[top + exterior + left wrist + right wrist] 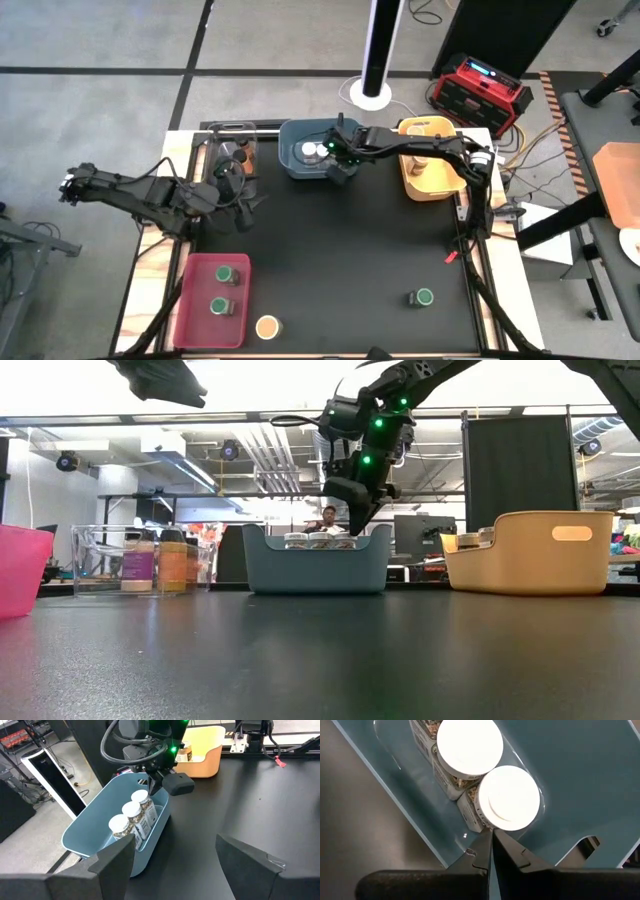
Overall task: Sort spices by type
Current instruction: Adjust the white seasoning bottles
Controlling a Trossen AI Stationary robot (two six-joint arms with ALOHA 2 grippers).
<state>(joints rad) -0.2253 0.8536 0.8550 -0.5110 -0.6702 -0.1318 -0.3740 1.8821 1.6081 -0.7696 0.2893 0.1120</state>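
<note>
Fingers of the right gripper (491,851) are pressed together on nothing, their tips just beside the nearest white-lidded cylindrical spice jar (509,797) inside the blue-grey rectangular plastic bin (300,165); that bin holds three such jars in a row in the left wrist view; the left gripper (190,857) waits by the clear rectangular bin (90,535), which holds jars, with its dark fingers (114,861) well apart and empty; the red rectangular plastic bin (195,300) holds two green-lidded jars (226,273); a loose green-lidded jar (424,297) and a tan-orange-lidded jar (267,326) stand on the black table (340,260); the yellow rectangular bin (530,555) also holds jars. These jars look light, rigid and smooth-walled, so probably slippery; a squeeze across the lid rim or just below it, from straight above, seems the surest hold; packed neighbours leave little room for a finger between them.
</note>
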